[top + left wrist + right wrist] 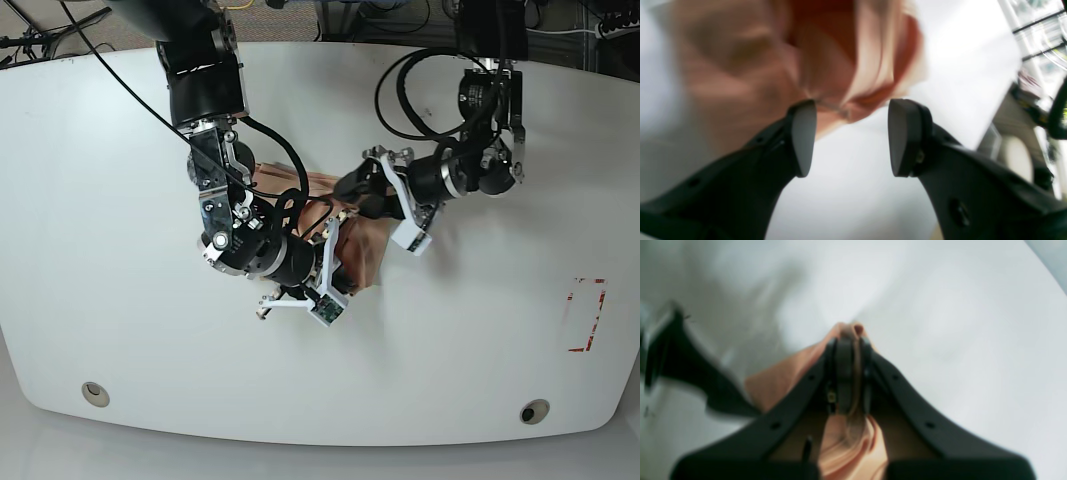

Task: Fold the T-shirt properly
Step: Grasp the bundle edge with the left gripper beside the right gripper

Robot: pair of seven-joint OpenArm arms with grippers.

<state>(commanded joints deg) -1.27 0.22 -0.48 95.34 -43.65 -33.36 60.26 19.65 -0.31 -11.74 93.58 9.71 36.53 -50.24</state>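
Both arms are bent inward over the white bench (120, 330). The soft, creased peach T-shirt (362, 252) is bunched between them. A fold of it is pinched tightly by the right end effector (850, 340). The left end effector (848, 133) is spread wide, gripping nothing, with the cloth just ahead of its fingertips.

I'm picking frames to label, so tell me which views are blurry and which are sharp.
Left wrist view: T-shirt smeared and out of focus, left gripper fairly crisp. Right wrist view: soft throughout, with the table streaked and the right gripper hazy. Base view: sharp and evenly lit.
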